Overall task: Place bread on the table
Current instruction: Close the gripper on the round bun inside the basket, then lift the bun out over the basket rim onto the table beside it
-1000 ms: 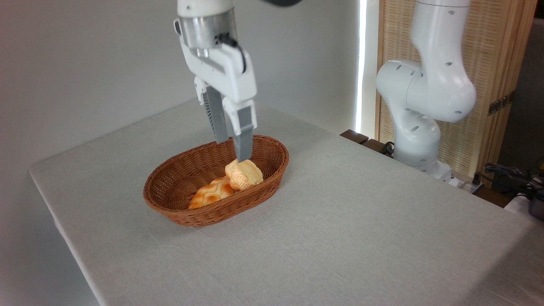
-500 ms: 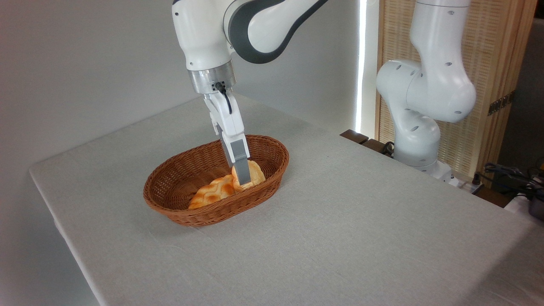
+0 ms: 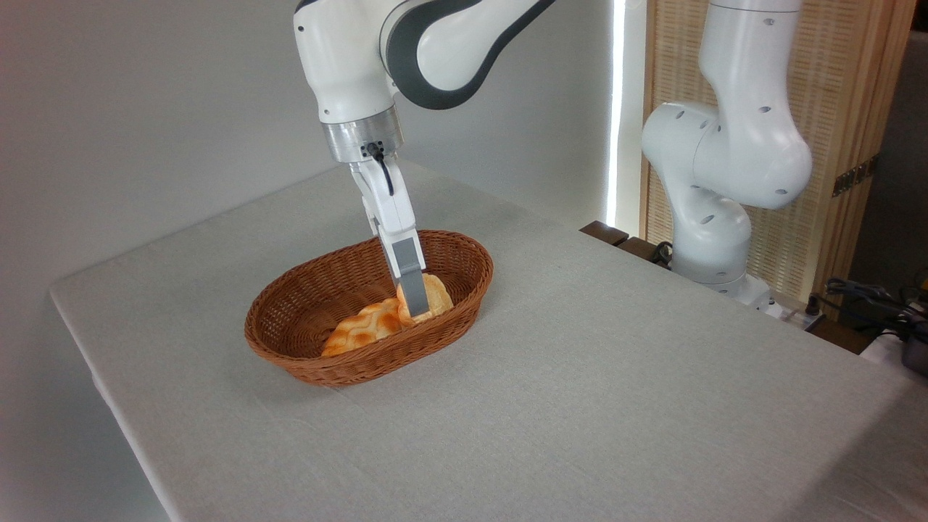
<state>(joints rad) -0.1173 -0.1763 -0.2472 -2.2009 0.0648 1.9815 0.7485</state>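
The bread [image 3: 438,293], a pale golden bun, lies at the right end of the brown wicker basket [image 3: 284,349] on the grey table [image 3: 616,377]. My gripper [image 3: 417,308] reaches down into the basket and is turned edge-on to the camera. Its near grey finger [image 3: 412,284] stands in front of the bun and covers its left part. The other finger is hidden behind it, so the gap between them does not show. The bun appears to sit between the fingers, still inside the basket.
A longer orange-brown loaf [image 3: 361,329] with a crackled crust lies in the basket, touching the bun's left side. The arm's white base [image 3: 714,217] stands off the table's far right edge, with cables [image 3: 870,301] beside it.
The gripper, open above the bun a second ago, has turned edge-on and come down around it. In the last half second it has hardly moved.
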